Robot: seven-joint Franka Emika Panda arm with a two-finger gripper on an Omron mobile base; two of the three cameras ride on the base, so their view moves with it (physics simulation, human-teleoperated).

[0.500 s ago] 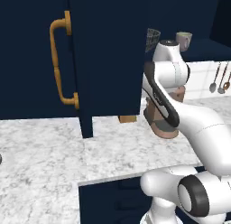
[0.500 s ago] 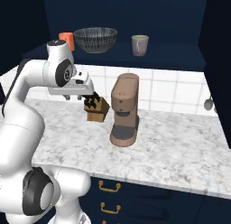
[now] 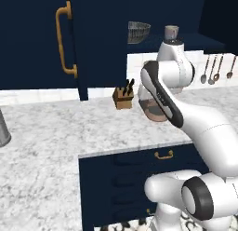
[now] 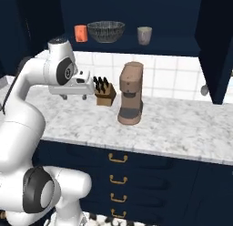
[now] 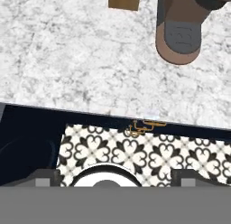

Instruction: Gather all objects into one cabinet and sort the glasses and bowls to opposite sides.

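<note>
Hand (image 4: 73, 96) hangs above the marble worktop (image 4: 182, 125), pointing down near its front edge; whether its fingers are apart or together cannot be told, and nothing shows between them. Overhead, the navy cabinet (image 4: 136, 6) stands open, its door (image 3: 60, 39) swung wide with the brass handle (image 3: 65, 41) outward. On its shelf (image 4: 150, 46) sit the striped bowl (image 4: 105, 31) in the middle, the orange cup (image 4: 81, 32) to one side and the cream cup (image 4: 144, 35) to the other, all apart. Below, a brown coffee machine (image 4: 130, 94) stands just beside a knife block (image 4: 104, 91), with bare marble either side.
</note>
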